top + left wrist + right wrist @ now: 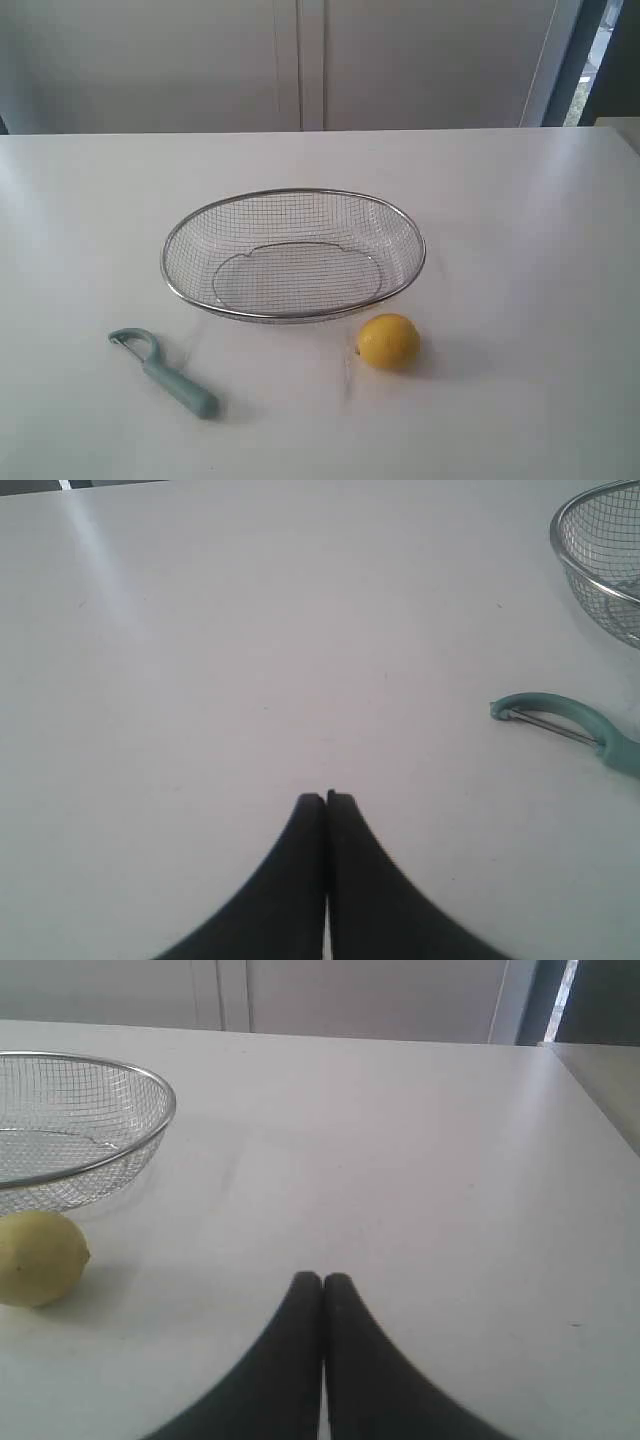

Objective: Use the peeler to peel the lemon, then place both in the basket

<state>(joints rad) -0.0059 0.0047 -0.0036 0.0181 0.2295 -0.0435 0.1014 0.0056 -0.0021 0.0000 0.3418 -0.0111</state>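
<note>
A yellow lemon (388, 342) rests on the white table just in front of the wire mesh basket (180, 232), near its right end. The pale teal peeler (165, 373) lies flat at the front left, hooked head pointing left. Neither arm shows in the exterior view. In the left wrist view my left gripper (326, 798) is shut on nothing over bare table, with the peeler's head (560, 720) and the basket's rim (560, 550) off to one side. My right gripper (323, 1280) is shut and empty too, with the lemon (38, 1257) and the basket (150, 1125) well apart from it.
The white table (520, 220) spreads wide on all sides of the three objects. Pale cabinet doors (300, 60) stand behind its far edge. The table's right edge (590, 1090) shows in the right wrist view.
</note>
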